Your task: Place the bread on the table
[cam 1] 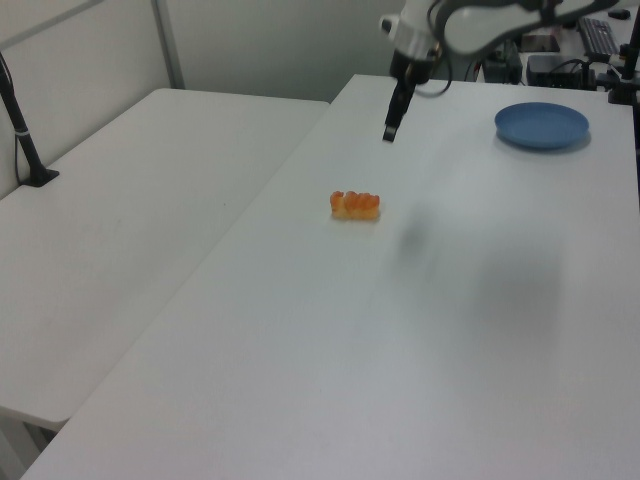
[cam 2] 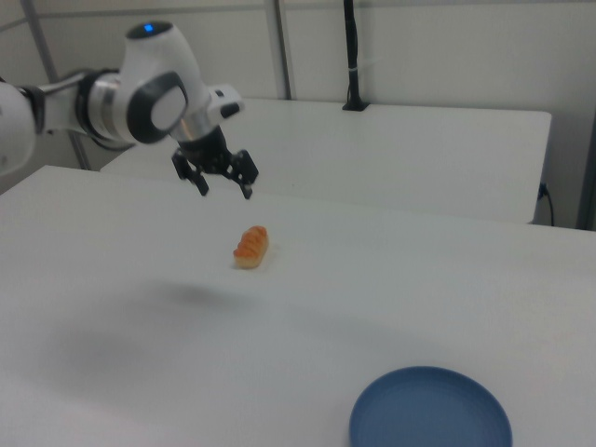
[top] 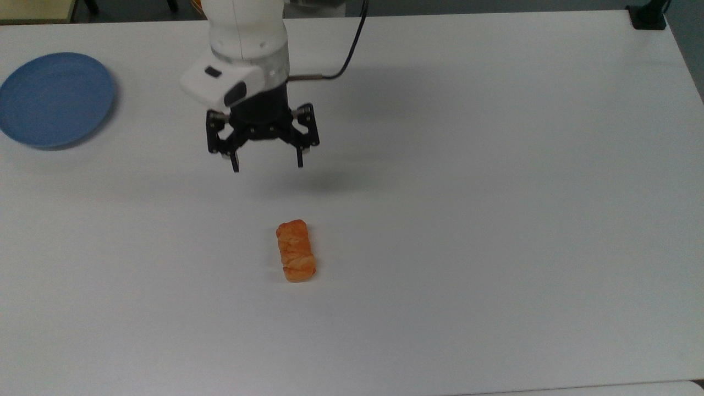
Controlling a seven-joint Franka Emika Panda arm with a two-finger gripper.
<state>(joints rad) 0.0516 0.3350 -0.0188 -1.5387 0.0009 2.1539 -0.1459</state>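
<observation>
The bread [top: 296, 251] [cam 1: 356, 205] [cam 2: 250, 246], a small golden-orange braided roll, lies flat on the white table [top: 495, 220] [cam 1: 480, 330] [cam 2: 140, 317] with nothing touching it. My gripper [top: 267, 166] [cam 1: 389, 135] [cam 2: 224, 191] hangs well above the table, open and empty, its black fingers spread wide. In the top view it is above the bread in the picture and a little to the left; in the right view it is up and left of the roll.
A round blue plate [top: 54, 99] [cam 1: 541, 125] [cam 2: 430, 408] rests empty near the table's edge, far from the bread. A second white table [cam 1: 130, 220] [cam 2: 419, 140] stands alongside. A black post [cam 1: 25, 140] [cam 2: 352, 56] is clamped to that other table.
</observation>
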